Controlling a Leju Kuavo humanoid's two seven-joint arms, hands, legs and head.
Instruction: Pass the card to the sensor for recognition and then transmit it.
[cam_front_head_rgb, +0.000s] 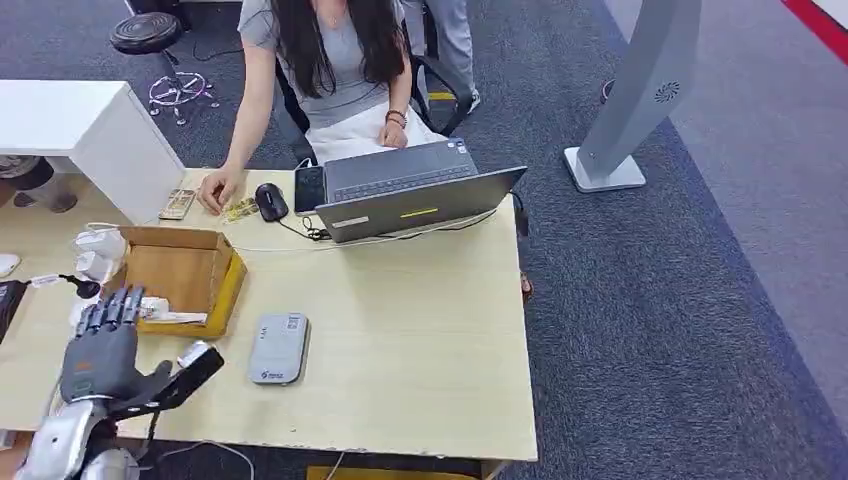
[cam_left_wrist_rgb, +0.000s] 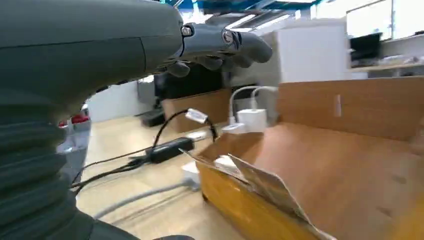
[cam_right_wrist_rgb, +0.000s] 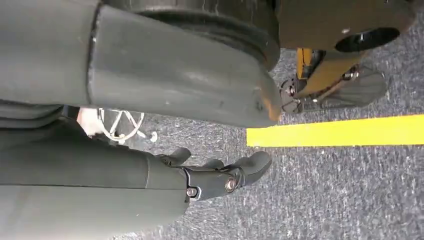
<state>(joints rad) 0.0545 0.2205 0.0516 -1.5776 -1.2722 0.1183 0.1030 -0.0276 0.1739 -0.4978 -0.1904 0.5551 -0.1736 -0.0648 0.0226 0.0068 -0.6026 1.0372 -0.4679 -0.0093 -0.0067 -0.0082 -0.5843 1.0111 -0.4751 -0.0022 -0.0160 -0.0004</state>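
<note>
A white card lies flat inside the open cardboard box, near its front edge. My left hand hovers at the box's near left corner with its fingers stretched forward and the thumb spread out to the right, holding nothing. In the left wrist view its fingers reach out above the box. The grey-white sensor lies flat on the table to the right of the box and the hand. My right hand hangs over grey carpet with its fingers loosely apart and empty.
A person sits behind the table at a laptop, one hand near a mouse and a phone. White chargers and cables lie left of the box. A grey stand rises at the right.
</note>
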